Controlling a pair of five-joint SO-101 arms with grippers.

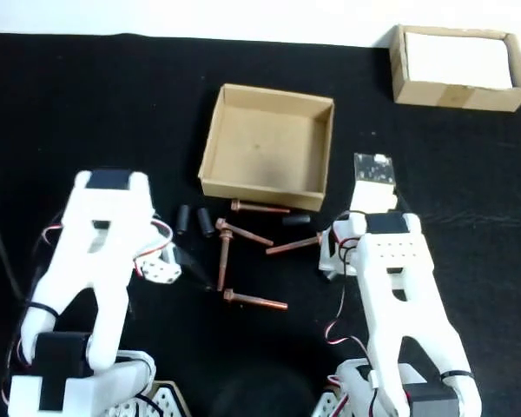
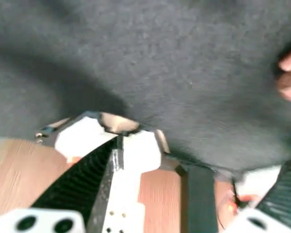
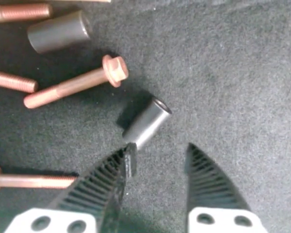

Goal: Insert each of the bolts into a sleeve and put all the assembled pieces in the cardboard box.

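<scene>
Right gripper (image 3: 160, 153) is hovering, jaws apart; the sleeve (image 3: 145, 121) is lying just off one fingertip, so centring it between them before closing is wise. Left gripper (image 1: 181, 261) is seemingly gaping too.

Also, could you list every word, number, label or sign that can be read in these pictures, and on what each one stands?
No text can be read.
The cardboard box and the second box farther back show bare walls without print.
The bolts and sleeves carry no marks that I can see.
The small board on an arm has specks too small to read.
</scene>
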